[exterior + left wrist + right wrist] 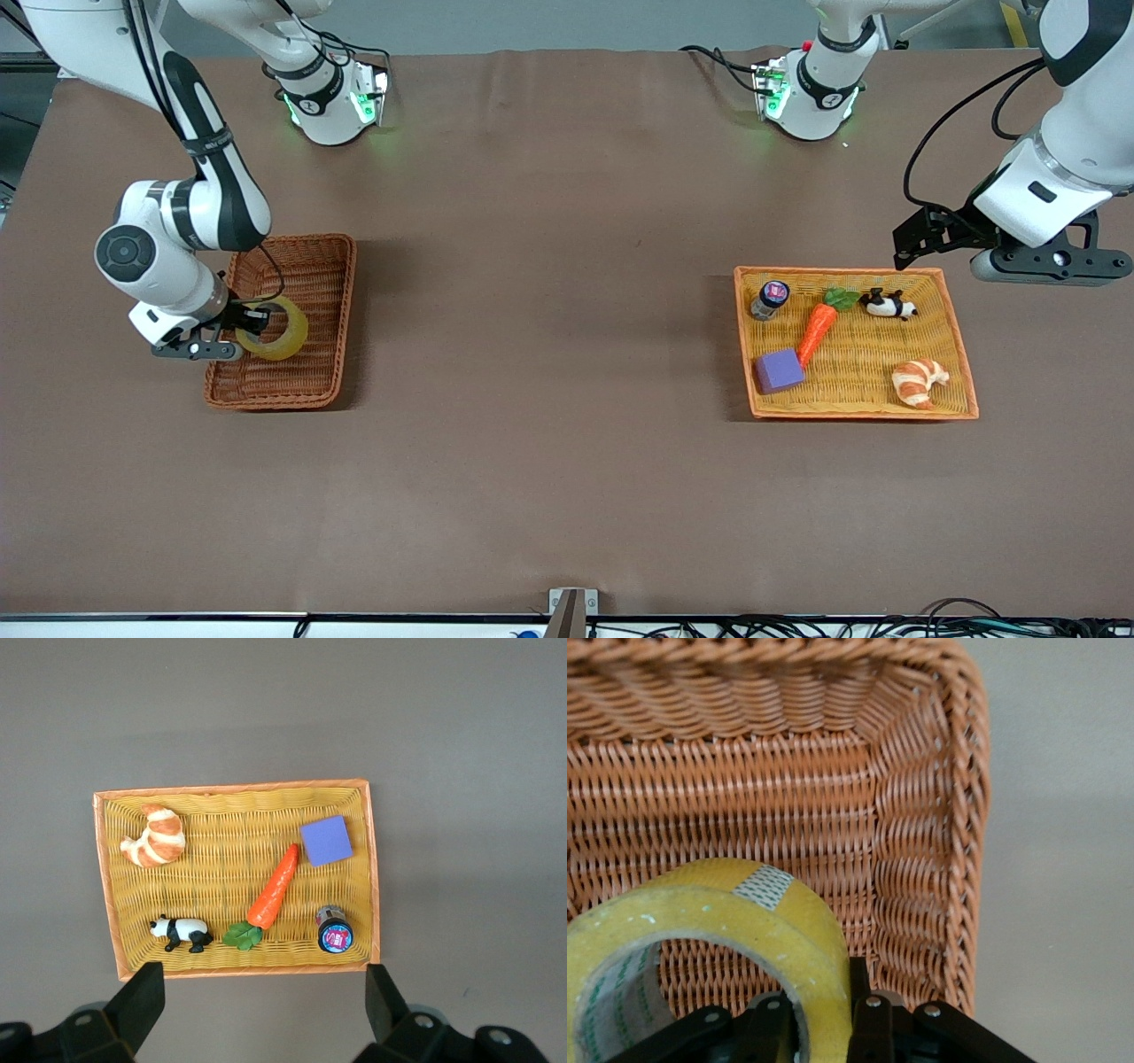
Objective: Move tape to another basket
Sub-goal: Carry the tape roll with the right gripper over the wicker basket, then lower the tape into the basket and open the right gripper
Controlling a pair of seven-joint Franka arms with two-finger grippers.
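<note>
Brown counter [549,354] fills the frame. At middle left, the tape [276,330] is clamped by the right pincer [246,324] inside the reddish-brown basket [306,266]. At upper right, the left pincer [921,237] is held wide open, empty, over the orange tray's [961,354] edge.

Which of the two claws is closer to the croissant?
The left claw: it hangs open over the table beside the orange tray holding the croissant. The right claw grips the tape over the brown basket.

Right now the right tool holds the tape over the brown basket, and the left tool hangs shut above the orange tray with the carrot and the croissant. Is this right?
One thing is wrong: the left tool is open, not shut. The left wrist view shows its two fingers set wide apart above the orange tray. The rest holds: the right tool holds the tape over the brown basket, and the carrot and croissant lie in the tray.
</note>
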